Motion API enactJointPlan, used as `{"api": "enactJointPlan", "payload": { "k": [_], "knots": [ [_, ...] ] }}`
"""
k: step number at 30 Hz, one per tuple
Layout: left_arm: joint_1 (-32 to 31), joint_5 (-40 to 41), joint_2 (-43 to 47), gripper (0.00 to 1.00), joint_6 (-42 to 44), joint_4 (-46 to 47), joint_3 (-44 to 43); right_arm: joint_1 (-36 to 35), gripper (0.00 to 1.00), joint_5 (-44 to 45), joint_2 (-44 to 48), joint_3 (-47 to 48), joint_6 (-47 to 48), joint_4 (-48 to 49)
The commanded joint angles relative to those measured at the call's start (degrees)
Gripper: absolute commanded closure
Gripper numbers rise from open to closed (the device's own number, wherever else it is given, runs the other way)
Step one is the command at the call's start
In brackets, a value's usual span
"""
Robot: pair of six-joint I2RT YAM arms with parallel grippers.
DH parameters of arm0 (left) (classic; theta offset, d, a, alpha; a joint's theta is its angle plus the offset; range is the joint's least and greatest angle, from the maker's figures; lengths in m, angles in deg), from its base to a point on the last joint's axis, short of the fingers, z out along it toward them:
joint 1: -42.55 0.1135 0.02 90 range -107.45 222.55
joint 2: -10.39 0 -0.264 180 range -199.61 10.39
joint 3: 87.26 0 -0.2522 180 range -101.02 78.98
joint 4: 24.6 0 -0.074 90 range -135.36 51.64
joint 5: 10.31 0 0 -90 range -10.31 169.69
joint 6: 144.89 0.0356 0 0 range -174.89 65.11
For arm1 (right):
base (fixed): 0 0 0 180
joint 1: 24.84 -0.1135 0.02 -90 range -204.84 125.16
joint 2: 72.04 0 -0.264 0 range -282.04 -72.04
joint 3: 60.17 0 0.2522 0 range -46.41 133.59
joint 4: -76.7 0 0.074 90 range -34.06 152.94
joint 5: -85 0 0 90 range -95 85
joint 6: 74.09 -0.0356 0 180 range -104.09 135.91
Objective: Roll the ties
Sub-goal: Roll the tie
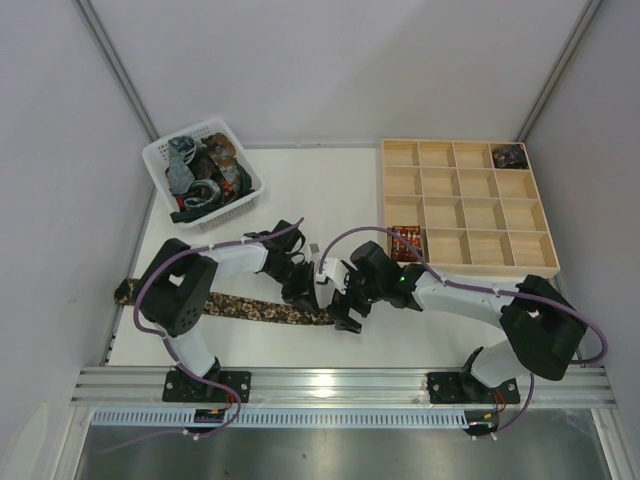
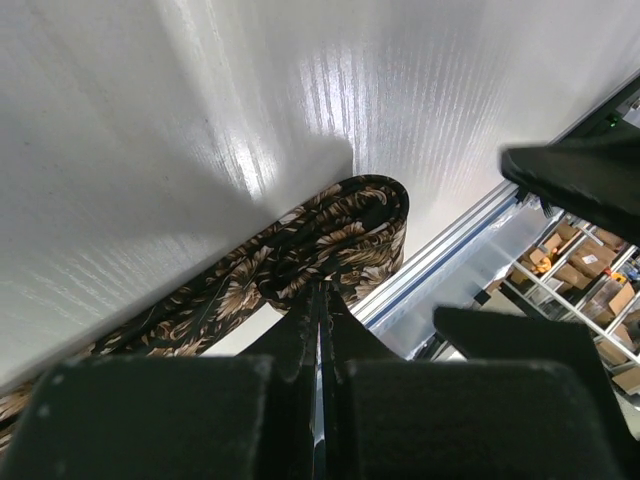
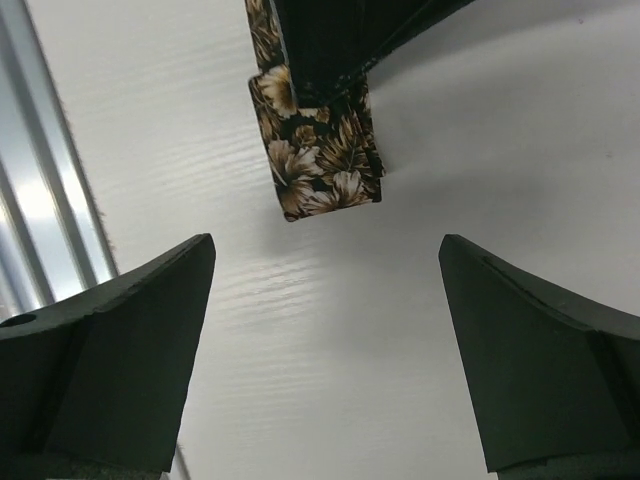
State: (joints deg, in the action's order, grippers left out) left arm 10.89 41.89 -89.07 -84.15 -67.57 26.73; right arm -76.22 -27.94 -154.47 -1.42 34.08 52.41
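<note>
Brown floral cloth marks the tie [image 1: 245,305], which lies flat on the table [image 1: 330,190]. Its long tail runs away to the left of the left gripper [image 2: 320,298], as far as the table's left edge. Beyond that tail, far to the gripper's left, a white basket [image 1: 158,158] holds other ties [image 1: 205,175], grey, red and black, heaped in a tangle.

The left gripper is clamped on the tie's doubled-over end, with its fingers pressed tight together. In its wrist view the cloth curls into a small loop just ahead of the fingertips. From there the tie trails back past the gripper's left side.

Just to the right of it is the right gripper [image 3: 325,245], which faces the same folded end. Its fingers are spread wide and hold nothing. The fold lies ahead of them, midway between the two tips and clear of both. In that wrist view the left gripper's dark fingers come down onto the fold from above.

Farther right, behind the right gripper, is a wooden tray [image 1: 450,142] split into square compartments. A red roll [image 1: 405,243] fills the near-left corner compartment, the one closest to the right gripper. A dark roll [image 1: 509,155] lies in the far-right corner compartment, well apart from both grippers.
</note>
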Motion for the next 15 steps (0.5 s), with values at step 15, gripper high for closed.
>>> {"api": "enactJointPlan", "payload": {
  "k": [15],
  "knots": [
    [1.16, -2.80, -2.05, 1.00, 2.45, 0.56, -2.77, -2.94, 0.03, -0.80, -13.89, 8.98, 14.61, 0.94]
  ]
}}
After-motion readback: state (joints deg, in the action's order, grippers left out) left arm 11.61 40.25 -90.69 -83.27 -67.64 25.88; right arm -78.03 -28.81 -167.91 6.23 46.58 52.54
